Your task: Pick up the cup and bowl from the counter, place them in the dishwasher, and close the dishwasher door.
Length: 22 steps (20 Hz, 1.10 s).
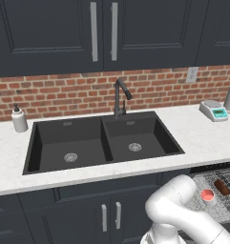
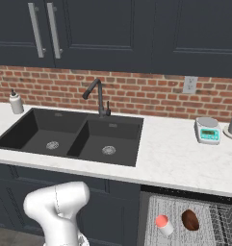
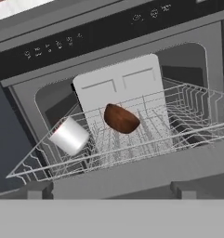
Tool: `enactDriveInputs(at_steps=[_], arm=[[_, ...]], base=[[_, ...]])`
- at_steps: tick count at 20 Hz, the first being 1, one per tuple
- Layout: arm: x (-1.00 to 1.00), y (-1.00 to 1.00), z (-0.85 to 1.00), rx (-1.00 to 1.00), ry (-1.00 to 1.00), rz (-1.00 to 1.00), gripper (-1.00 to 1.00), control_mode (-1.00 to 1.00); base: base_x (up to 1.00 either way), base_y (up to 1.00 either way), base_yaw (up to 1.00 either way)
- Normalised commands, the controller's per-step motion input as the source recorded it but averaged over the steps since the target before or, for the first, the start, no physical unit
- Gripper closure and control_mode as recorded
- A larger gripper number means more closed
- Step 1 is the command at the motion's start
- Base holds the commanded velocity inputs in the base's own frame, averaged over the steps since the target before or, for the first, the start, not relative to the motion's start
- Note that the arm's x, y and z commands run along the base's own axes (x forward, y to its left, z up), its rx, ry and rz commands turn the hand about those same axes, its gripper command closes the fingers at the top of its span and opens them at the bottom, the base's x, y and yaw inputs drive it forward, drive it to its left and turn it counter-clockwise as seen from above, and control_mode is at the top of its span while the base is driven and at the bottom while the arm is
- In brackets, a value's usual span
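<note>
Grey wire rack is the landmark: pulled out of the dishwasher, it already carries the cup, lying on its side toward one end, and the brown bowl just beside it. What remains, I judge, is the dishwasher door, nearest the hand below the rack. With jaws spread wide and nothing held, get under the door's edge and swing it up steadily. Beyond the rack lies the counter. Fingertips are visible; the door's handle is hidden.
</note>
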Motion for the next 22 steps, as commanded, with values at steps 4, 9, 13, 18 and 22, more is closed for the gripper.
enactDriveInputs(at_steps=[4,9,13,18,22], arm=[[0.46,0.0,-0.58,0.01,-0.26,0.17,-1.0,-1.0],[0.62,0.0,-0.56,0.01,-0.26,0.18,-1.0,-1.0],[0.78,0.0,-0.48,0.0,-0.26,0.19,-1.0,-1.0],[0.91,0.03,-0.46,0.0,-0.25,0.18,-1.0,-1.0],[0.9,0.04,-0.43,0.0,-0.23,0.15,-1.0,-1.0]], base=[[0.0,0.0,0.0],[0.0,0.0,0.0],[0.0,0.0,0.0],[0.0,0.0,0.0],[0.0,0.0,0.0]])
